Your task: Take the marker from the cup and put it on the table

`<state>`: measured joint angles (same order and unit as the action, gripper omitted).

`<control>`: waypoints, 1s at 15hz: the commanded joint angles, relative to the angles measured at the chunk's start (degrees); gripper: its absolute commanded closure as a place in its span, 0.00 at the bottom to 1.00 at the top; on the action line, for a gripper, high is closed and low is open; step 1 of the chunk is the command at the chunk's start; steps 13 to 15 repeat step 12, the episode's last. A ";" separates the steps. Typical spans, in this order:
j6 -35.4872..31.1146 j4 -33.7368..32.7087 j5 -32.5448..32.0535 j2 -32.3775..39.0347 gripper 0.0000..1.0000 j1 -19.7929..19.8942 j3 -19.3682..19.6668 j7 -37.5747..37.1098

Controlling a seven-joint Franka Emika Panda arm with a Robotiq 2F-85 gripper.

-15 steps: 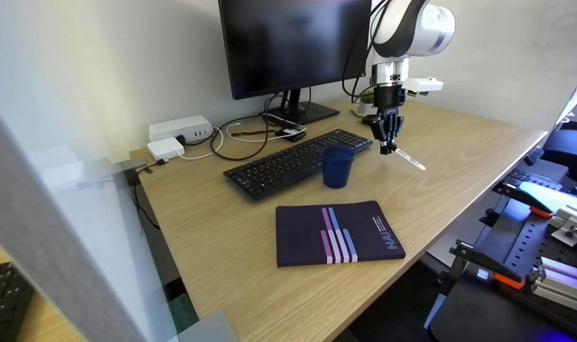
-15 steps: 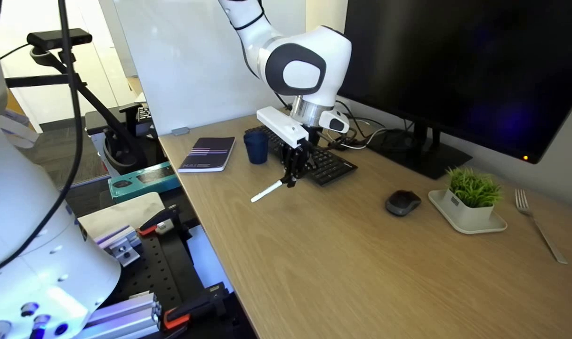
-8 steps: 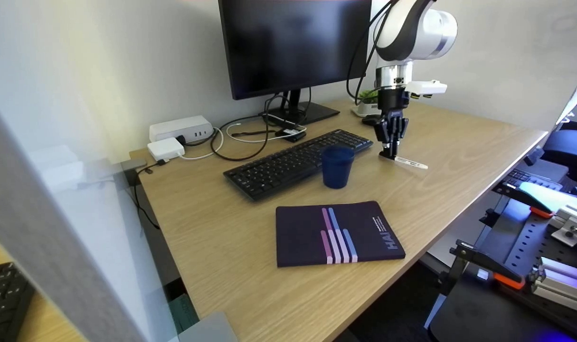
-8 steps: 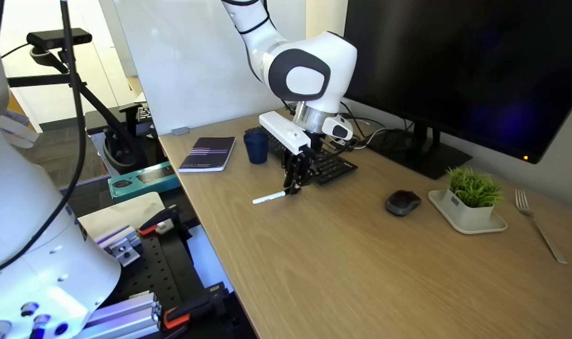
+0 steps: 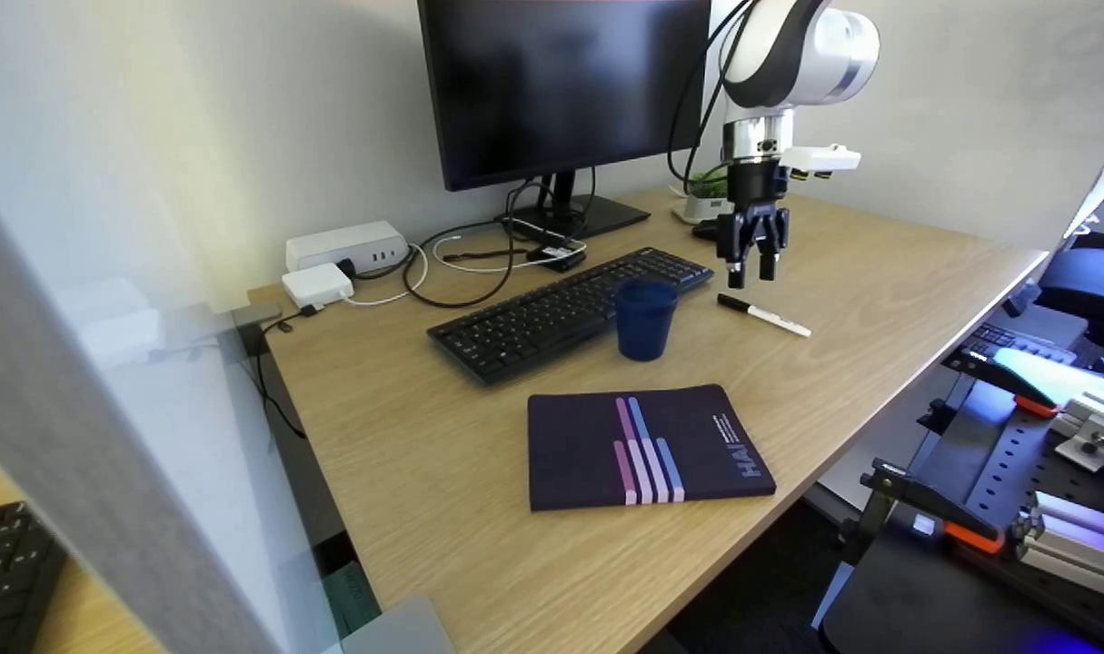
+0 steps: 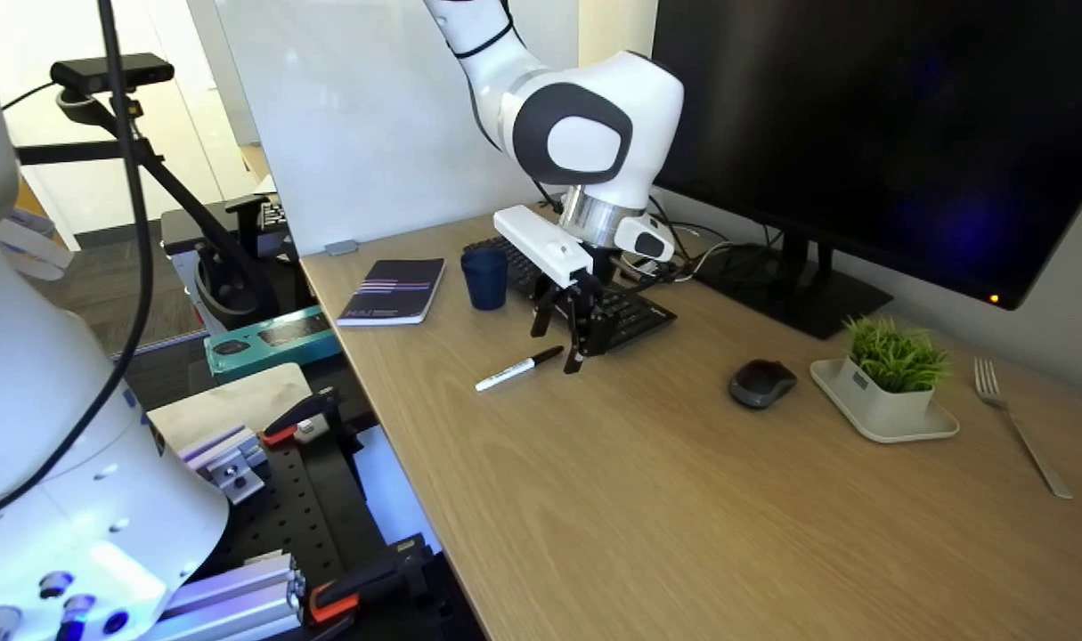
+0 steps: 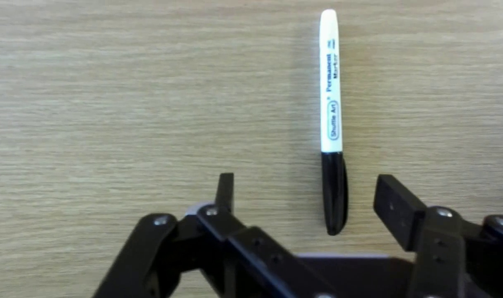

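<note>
The marker (image 7: 330, 103), white with a black cap, lies flat on the light-wood table (image 5: 461, 563). In the wrist view its capped end points down between my spread fingers, touching neither. My gripper (image 7: 307, 192) stands open with nothing held. In an exterior view the gripper (image 5: 752, 276) hovers just above the capped end of the marker (image 5: 777, 319). In both exterior views the dark-blue cup (image 5: 644, 322) stands upright on the table, between the keyboard and the notebook, apart from the marker.
A black keyboard (image 5: 552, 313) lies behind the cup, and a dark notebook (image 5: 570, 454) is in front of it. The monitor (image 5: 570, 91) rises at the back. A mouse (image 6: 761, 385), a potted plant (image 6: 897, 356) and a fork (image 6: 1021, 436) lie farther along the table.
A second ago my gripper held the marker tilted above the table. It went down, the jaws opened, and the marker was let go onto the table. The gripper has risen a little.
</note>
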<state>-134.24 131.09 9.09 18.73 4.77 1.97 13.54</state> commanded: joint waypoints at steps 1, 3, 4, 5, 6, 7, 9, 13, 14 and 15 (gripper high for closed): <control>5.73 -0.63 -2.76 -4.17 0.00 -0.05 0.06 -2.31; 9.18 -1.41 -4.27 -6.98 0.00 -0.47 0.07 -3.08; 10.85 -1.82 -4.99 -8.34 0.00 -0.69 0.08 -3.53; 12.80 -2.18 -5.66 -10.01 0.00 -0.94 0.02 -3.88; 14.38 -2.43 -6.33 -11.48 0.00 -1.21 -0.02 -4.54; 16.14 -2.69 -6.76 -13.05 0.00 -1.52 -0.12 -5.16; 19.57 -2.66 -6.18 -16.58 0.00 -2.11 -0.47 -5.88; 18.92 -2.78 -5.78 -16.75 0.00 -2.44 -0.27 -5.33; 18.92 -2.78 -5.78 -16.75 0.00 -2.44 -0.27 -5.33; 18.92 -2.78 -5.78 -16.75 0.00 -2.44 -0.27 -5.33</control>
